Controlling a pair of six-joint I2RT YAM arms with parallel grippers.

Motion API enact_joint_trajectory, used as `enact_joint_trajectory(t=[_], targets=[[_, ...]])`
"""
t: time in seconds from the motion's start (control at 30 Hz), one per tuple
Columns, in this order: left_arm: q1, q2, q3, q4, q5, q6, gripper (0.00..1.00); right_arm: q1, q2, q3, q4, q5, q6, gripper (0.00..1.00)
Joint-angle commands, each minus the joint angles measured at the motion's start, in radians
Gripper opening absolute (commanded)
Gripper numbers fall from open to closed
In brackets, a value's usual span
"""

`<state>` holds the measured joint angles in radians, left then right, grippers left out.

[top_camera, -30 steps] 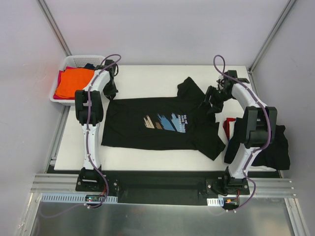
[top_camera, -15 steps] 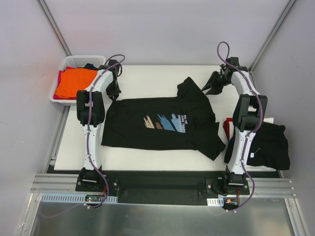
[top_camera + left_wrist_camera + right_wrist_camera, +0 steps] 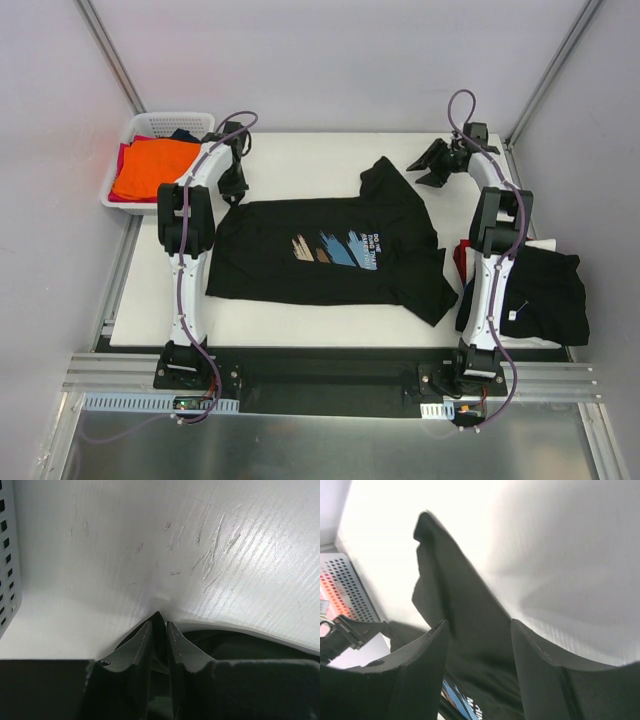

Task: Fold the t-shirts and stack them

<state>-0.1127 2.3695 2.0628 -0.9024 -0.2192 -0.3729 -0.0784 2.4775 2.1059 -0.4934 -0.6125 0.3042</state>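
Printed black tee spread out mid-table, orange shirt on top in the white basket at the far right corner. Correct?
Not quite. The white basket with the orange shirt on top sits at the far left corner, not the right, as the top view shows. The printed black tee is spread mid-table.

Only lettering I can spot is the white print on the black shirt [image 3: 300, 278], right beside the blue and tan brush strokes. It's way too small and sideways for me to read.
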Motion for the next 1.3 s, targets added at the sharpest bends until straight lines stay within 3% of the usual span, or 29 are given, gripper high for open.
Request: enact_joint_trajectory(t=[0.0, 0.23, 0.43, 0.63, 0.83, 1.0, 1.27], targets=[[-0.016, -0.061, -0.007, -0.029, -0.019, 0.015, 0.18, -0.008, -0.017, -0.027, 0.142, -0.053, 0.059, 0.55], [-0.074, -0.131, 0.031, -0.038, -0.082, -0.034, 0.20, 0.002, -0.244, -0.314, 0.188, -0.069, 0.026, 0.46], [-0.140, -0.162, 0.135, -0.053, -0.039, -0.050, 0.25, 0.037, -0.484, -0.515, 0.066, -0.041, -0.091, 0.34], [-0.174, -0.213, 0.038, -0.069, -0.003, -0.069, 0.25, 0.052, -0.612, -0.615, -0.048, -0.030, -0.160, 0.32], [-0.189, -0.262, -0.093, -0.063, -0.019, -0.055, 0.23, 0.051, -0.618, -0.581, -0.148, 0.008, -0.211, 0.31], [-0.188, -0.271, -0.157, -0.058, -0.046, -0.046, 0.22, 0.051, -0.511, -0.505, -0.132, 0.011, -0.209, 0.45], [-0.197, -0.308, -0.213, -0.053, -0.008, -0.052, 0.22, 0.019, -0.224, -0.143, -0.074, -0.023, -0.110, 0.42]])
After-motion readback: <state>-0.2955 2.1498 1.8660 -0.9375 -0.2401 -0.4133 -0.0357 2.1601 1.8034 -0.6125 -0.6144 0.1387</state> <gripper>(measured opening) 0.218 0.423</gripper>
